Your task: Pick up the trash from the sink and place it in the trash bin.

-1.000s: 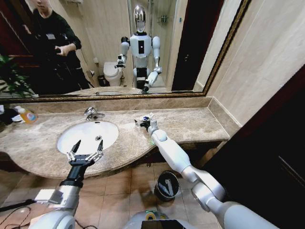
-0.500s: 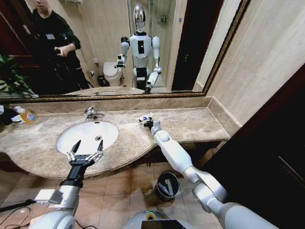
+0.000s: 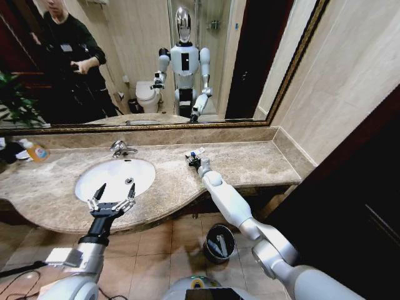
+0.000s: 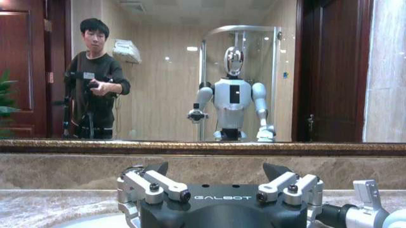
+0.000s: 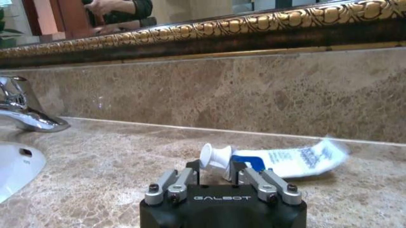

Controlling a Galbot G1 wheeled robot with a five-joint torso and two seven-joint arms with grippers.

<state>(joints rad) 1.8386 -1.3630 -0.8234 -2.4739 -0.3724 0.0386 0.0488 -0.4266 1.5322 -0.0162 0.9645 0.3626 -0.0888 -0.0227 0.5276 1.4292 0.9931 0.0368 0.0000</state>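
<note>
The right gripper [image 5: 222,176] has moved to its white tube [image 5: 279,160] a little farther along the counter [image 3: 250,164], away from the sink [image 3: 115,178]; its fingers are clamped on the tube's cap. So one piece is in hand, I'd say. The trash bin [image 3: 219,242] sits on the floor below and behind it, under the counter's edge. The left gripper [image 3: 111,201] hovers spread wide over the sink's near rim.
</note>
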